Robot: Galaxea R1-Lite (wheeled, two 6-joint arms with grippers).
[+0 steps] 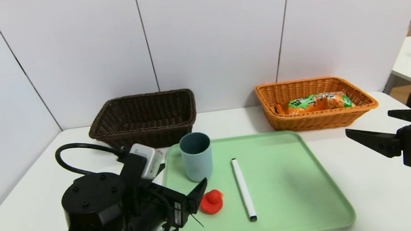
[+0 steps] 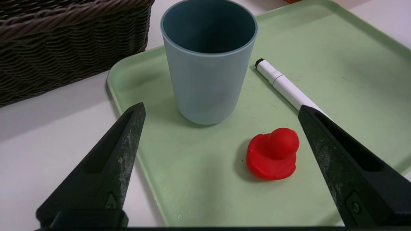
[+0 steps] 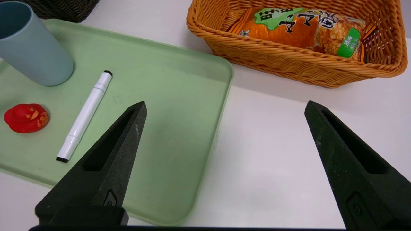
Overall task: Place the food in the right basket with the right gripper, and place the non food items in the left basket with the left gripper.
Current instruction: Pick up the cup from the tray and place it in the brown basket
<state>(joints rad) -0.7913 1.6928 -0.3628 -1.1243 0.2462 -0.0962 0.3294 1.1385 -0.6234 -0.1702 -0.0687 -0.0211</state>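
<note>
Left claw: it is wide open above the left part of the tray, and holds nothing.
Red duck: it sits on the green tray, near the white marker.
Blue cup: it stands upright on the tray, behind the duck.
Right claw: wide open also, empty, right of the tray.
Dark basket: on the desk, behind left.
Orange basket: behind right, with snack packet inside.
</note>
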